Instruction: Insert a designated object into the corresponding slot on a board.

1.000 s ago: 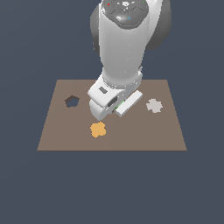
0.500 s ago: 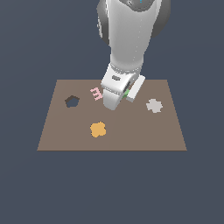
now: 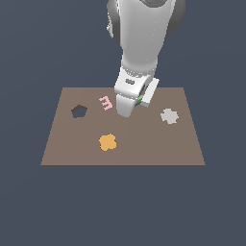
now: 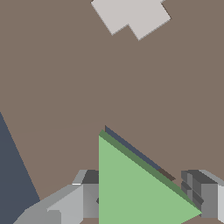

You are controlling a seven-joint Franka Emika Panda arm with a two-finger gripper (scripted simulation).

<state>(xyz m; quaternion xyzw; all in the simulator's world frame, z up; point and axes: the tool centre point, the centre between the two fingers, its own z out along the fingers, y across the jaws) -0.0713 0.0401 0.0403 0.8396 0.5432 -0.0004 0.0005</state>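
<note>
The bright-green triangular block (image 4: 131, 188) sits between my gripper's (image 4: 140, 199) two grey fingers (image 4: 203, 194), and the gripper is shut on it. A thin dark sliver of the triangular slot (image 4: 131, 148) shows along the block's long edge, so the block is at or just above the slot. I cannot tell how deep it sits. In the exterior view my gripper (image 3: 136, 102) is low over the back middle of the brown board (image 3: 62, 144). Only a speck of the green block (image 3: 140, 100) shows there, and the slot is hidden under the hand.
On the board lie a dark pentagon hole (image 3: 79, 111), a pink E-shaped piece (image 3: 105, 102), an orange clover piece (image 3: 108, 141) and a grey piece (image 3: 169, 116), which also shows in the wrist view (image 4: 131, 15). Dark floor surrounds the board.
The hand has moved toward the exterior view's right and the board's back edge, uncovering the pink piece. Over the last half second it has barely shifted.
</note>
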